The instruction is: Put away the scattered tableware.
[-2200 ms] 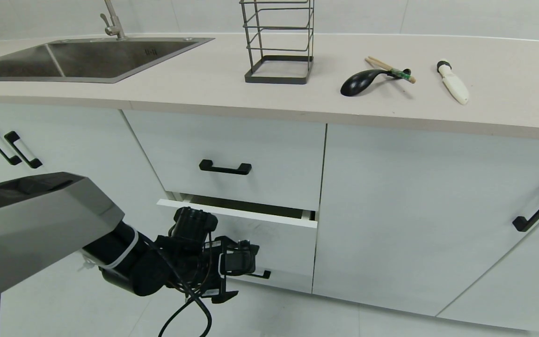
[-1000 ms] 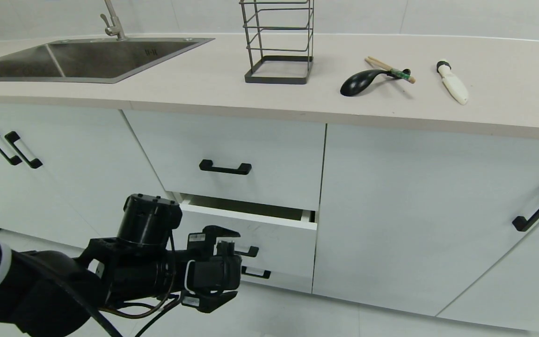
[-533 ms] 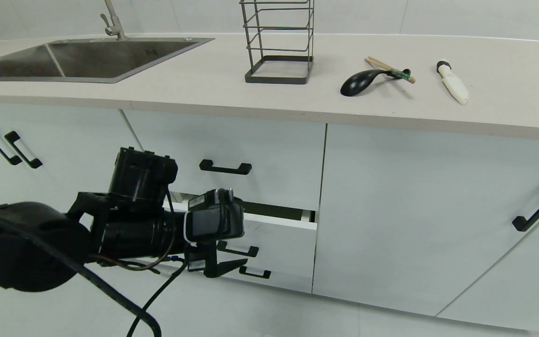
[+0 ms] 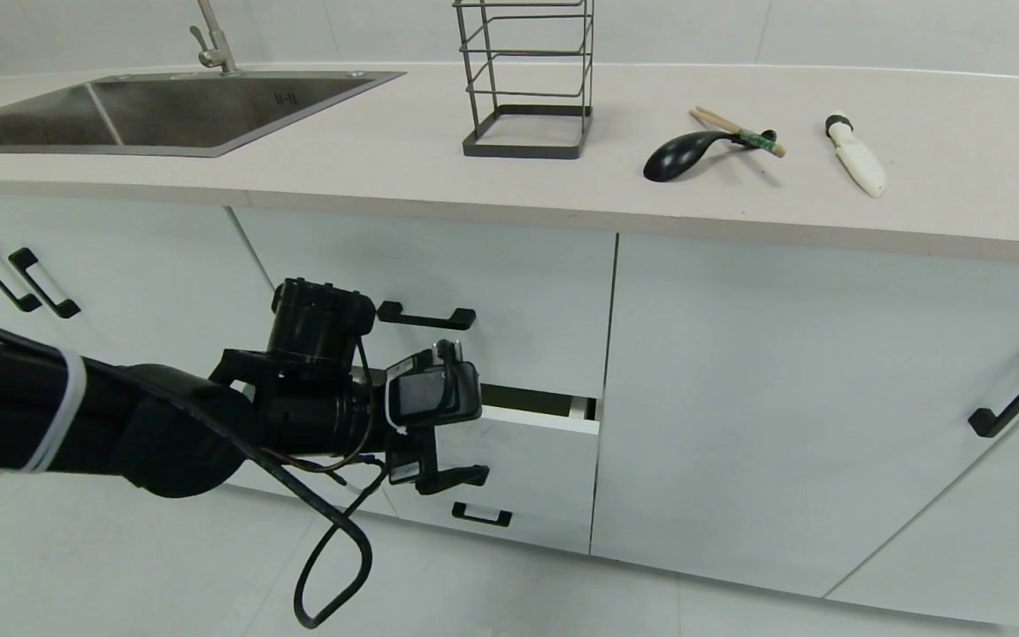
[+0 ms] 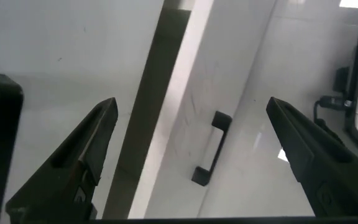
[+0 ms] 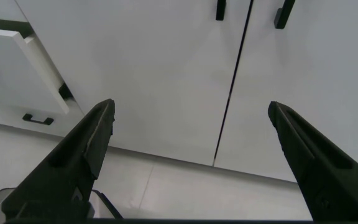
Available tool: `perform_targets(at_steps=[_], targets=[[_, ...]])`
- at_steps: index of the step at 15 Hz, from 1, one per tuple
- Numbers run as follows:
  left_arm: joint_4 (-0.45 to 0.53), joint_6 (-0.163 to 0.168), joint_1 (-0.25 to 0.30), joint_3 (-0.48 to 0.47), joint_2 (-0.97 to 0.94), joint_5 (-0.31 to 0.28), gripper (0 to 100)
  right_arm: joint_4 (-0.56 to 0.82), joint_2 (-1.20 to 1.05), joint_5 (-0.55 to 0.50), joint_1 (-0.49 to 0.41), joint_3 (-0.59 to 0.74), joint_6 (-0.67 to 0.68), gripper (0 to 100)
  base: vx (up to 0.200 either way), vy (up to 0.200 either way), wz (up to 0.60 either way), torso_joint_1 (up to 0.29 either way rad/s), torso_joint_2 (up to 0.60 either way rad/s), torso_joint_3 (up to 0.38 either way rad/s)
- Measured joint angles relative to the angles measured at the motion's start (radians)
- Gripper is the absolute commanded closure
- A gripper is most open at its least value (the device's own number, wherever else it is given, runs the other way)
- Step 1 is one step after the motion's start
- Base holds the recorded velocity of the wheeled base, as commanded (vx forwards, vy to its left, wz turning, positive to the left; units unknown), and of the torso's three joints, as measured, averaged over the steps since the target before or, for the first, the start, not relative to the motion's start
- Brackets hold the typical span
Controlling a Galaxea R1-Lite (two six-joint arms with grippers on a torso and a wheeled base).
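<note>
A black spoon (image 4: 682, 155), a pair of chopsticks (image 4: 735, 130) and a white knife (image 4: 857, 157) lie on the counter (image 4: 386, 168) at the right. Below, a white drawer (image 4: 518, 460) stands slightly pulled out, with a dark gap (image 4: 527, 400) above its front. My left gripper (image 4: 467, 414) is open right in front of that drawer's upper edge, with nothing between its fingers. The left wrist view has this gripper (image 5: 192, 106) open, facing the drawer front and its black handle (image 5: 210, 149). My right gripper (image 6: 191, 107) is open and faces the cabinet doors (image 6: 166, 74).
A wire rack (image 4: 527, 80) stands mid-counter and a sink (image 4: 164, 106) with a tap is at the left. A closed drawer with a black handle (image 4: 425, 316) sits above the open one. Cabinet doors with black handles (image 4: 1015, 392) flank it.
My left gripper has come away from the drawer's low handle, risen and shifted right up to the drawer's top edge. The drawer stays out by the same amount.
</note>
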Motion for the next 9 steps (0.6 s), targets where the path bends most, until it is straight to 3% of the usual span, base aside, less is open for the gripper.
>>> perform_targets(at_steps=[7,9], targets=[[-0.065,-0.002,0.04,-0.003,0.111,0.024,0,0.0,0.0,0.0,0.0,0.0,0.0,0,0.0,0.0,0.0,0.0,0.0,0.0],[-0.081,-0.015,0.049,-0.01,0.125,0.034,0,0.0,0.0,0.0,0.0,0.0,0.0,0,0.0,0.0,0.0,0.0,0.0,0.0]])
